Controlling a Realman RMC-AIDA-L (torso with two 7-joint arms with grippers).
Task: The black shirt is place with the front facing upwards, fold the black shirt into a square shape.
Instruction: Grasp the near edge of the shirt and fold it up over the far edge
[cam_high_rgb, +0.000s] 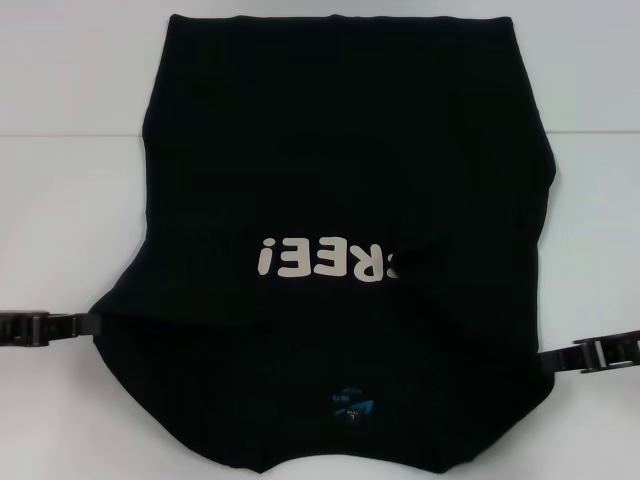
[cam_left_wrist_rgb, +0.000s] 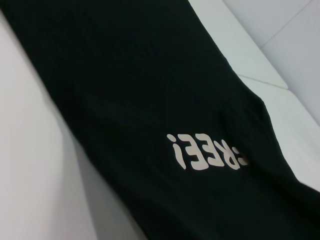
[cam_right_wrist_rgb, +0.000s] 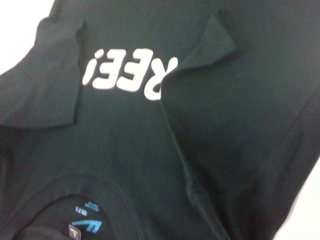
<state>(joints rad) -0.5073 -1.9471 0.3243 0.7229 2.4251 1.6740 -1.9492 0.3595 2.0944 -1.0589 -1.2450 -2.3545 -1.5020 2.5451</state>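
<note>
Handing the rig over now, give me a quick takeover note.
Left pincer sits at the black shirt's left edge; right pincer at its right edge. Each appears to grip cloth.
Shirt lies front up on the white table, collar and blue neck label nearest the robot.
Done: both sleeves folded inward; the right one covers the first letter of the lettering.
Left: fold lengthwise into a square.

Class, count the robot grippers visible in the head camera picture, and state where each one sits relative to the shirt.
2. The left gripper is at the black shirt's left edge; the right gripper is at its right edge.
</note>
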